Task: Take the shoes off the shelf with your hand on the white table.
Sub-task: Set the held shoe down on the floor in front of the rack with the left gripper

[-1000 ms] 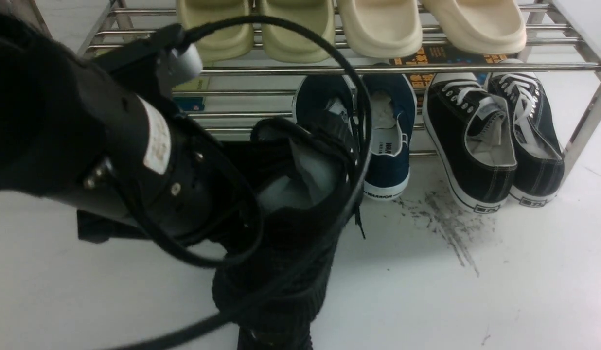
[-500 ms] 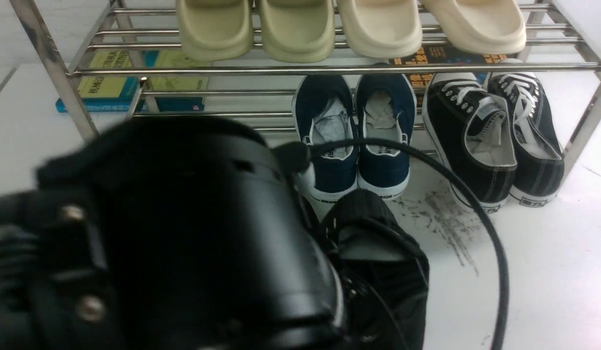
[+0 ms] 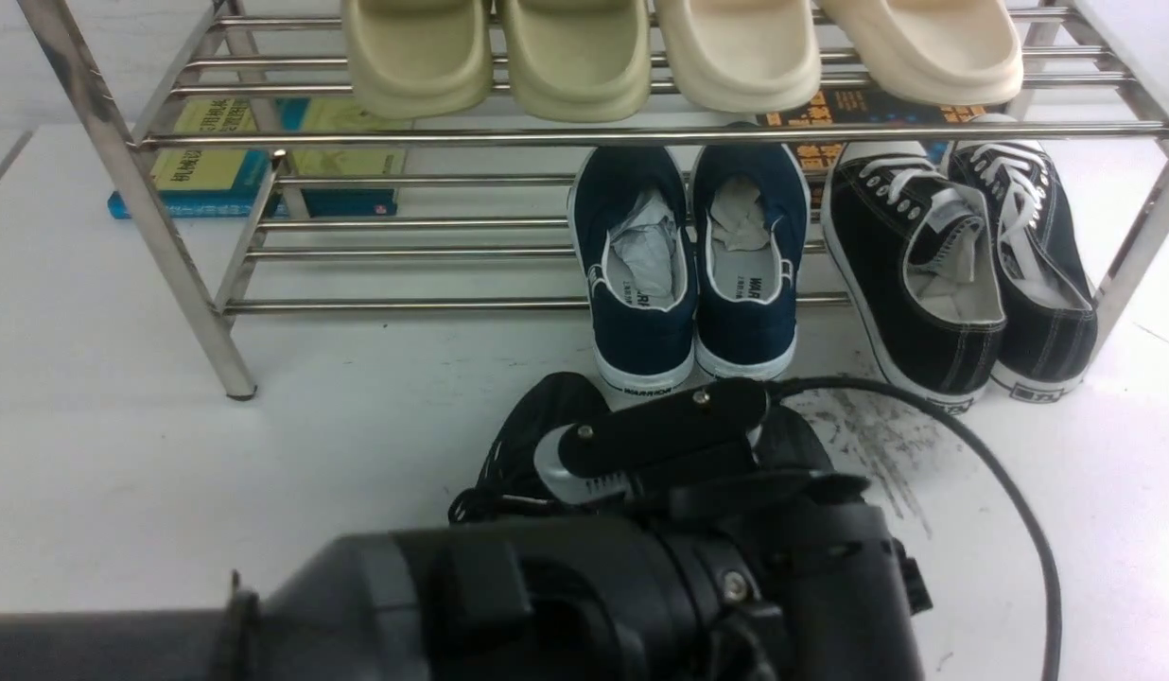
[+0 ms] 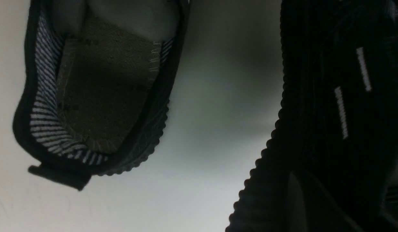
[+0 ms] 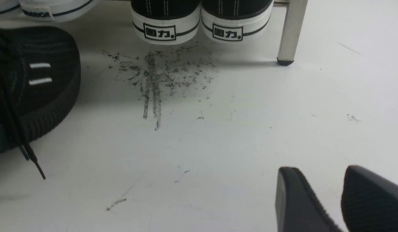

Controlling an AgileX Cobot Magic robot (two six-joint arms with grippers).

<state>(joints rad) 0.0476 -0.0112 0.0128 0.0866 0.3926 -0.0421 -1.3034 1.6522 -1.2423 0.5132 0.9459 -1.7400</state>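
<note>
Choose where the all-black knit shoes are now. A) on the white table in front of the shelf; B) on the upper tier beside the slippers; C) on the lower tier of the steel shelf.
A: the shoes lie on the white table, on the near side of the shelf.

Behind the white table [image 3: 93, 473], a plain whitish backdrop [image 3: 3, 76] rises, wall or panel unclear; bright diffuse light casts soft shadows.

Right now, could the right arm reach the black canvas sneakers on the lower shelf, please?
Probably yes: the right gripper faces the black canvas sneakers, with only scuffed white table between them.
</note>
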